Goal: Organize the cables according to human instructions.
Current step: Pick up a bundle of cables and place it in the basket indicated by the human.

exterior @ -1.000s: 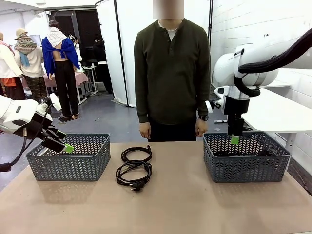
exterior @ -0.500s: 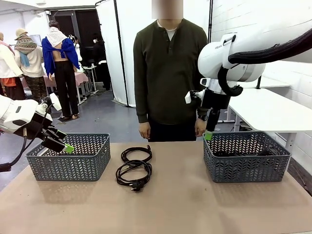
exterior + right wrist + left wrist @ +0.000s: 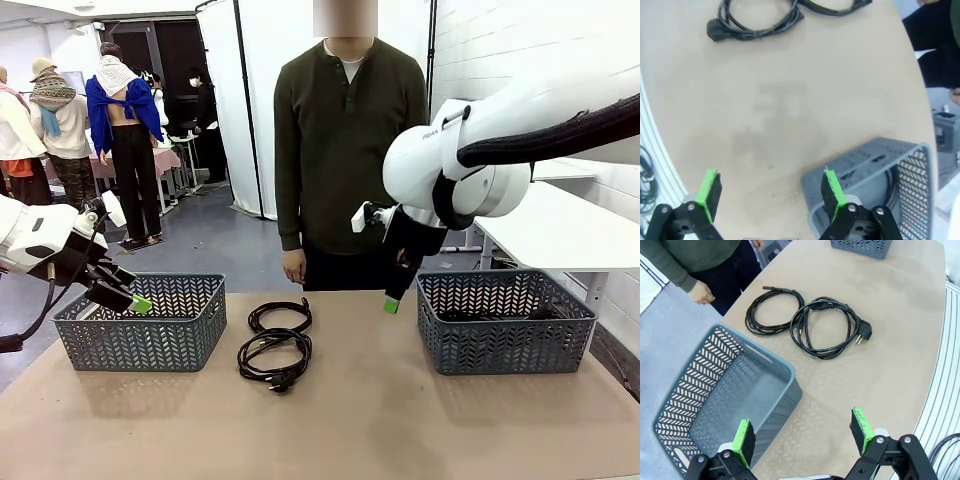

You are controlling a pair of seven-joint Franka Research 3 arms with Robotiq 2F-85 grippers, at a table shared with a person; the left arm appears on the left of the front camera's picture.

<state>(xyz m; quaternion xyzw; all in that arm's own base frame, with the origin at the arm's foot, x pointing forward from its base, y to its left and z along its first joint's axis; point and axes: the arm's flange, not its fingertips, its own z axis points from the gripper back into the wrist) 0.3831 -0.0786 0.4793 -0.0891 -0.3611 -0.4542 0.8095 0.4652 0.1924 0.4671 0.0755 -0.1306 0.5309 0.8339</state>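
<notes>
Two black coiled cables lie mid-table: the far cable [image 3: 280, 316] [image 3: 774, 310] and the near cable [image 3: 274, 358] [image 3: 827, 327] [image 3: 757, 22], whose plug points to the robot's side. More black cable [image 3: 470, 315] [image 3: 894, 175] lies inside the right basket [image 3: 505, 320]. My right gripper [image 3: 391, 305] [image 3: 770, 192] hangs open and empty just left of that basket, above bare table. Over the left basket's [image 3: 140, 320] outer rim, my left gripper [image 3: 140, 303] [image 3: 802, 432] is open with nothing in it. The human [image 3: 350, 150] stands at the far edge, arms down.
The left basket [image 3: 715, 405] has nothing in it. Between the cables and the right basket [image 3: 875, 170] the brown tabletop [image 3: 360, 400] is bare. A person's hand [image 3: 702, 292] hangs near the far table edge. A white table [image 3: 570, 235] stands behind, right.
My right arm has swung left from above the right basket to just beside its left wall, still open. The left arm, the cables and the person have not moved.
</notes>
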